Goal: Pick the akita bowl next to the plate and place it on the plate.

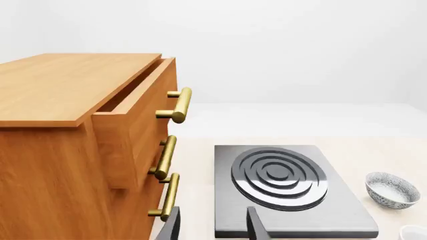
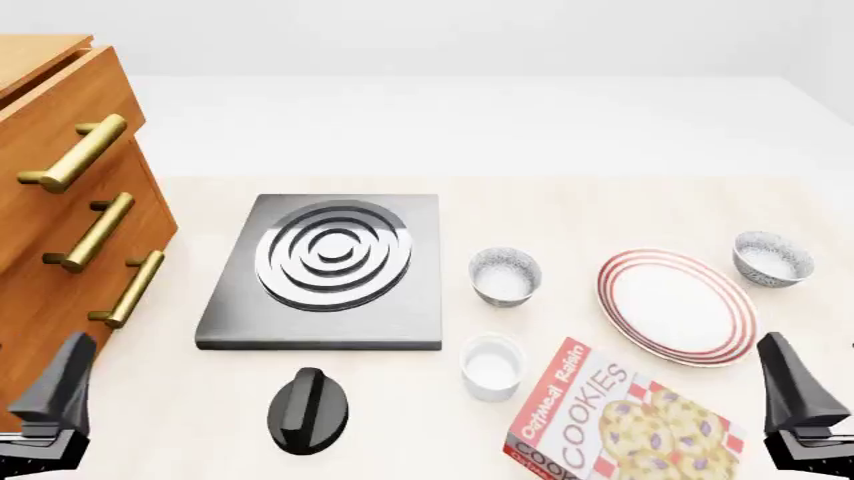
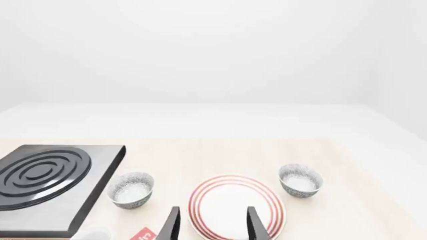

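Note:
The plate (image 2: pixel 675 305), white with red rings, lies right of centre on the table. One akita bowl (image 2: pixel 773 258) sits just off its far right rim. A second akita bowl (image 2: pixel 505 275) stands to the plate's left, between it and the stove burner. The right wrist view shows the plate (image 3: pixel 235 205) straight ahead with a bowl (image 3: pixel 300 180) on one side and a bowl (image 3: pixel 131 190) on the other. My right gripper (image 2: pixel 797 385) is open and empty, hovering near the table's front edge in front of the plate. My left gripper (image 2: pixel 56 390) is open and empty at the front left.
A wooden drawer cabinet (image 2: pixel 67 200) with brass handles, top drawer partly out, stands at the left. The grey stove burner (image 2: pixel 327 265) lies beside it, with a black knob (image 2: pixel 308 410) in front. A white ramekin (image 2: pixel 491 365) and a cookie box (image 2: pixel 614 420) lie near the front.

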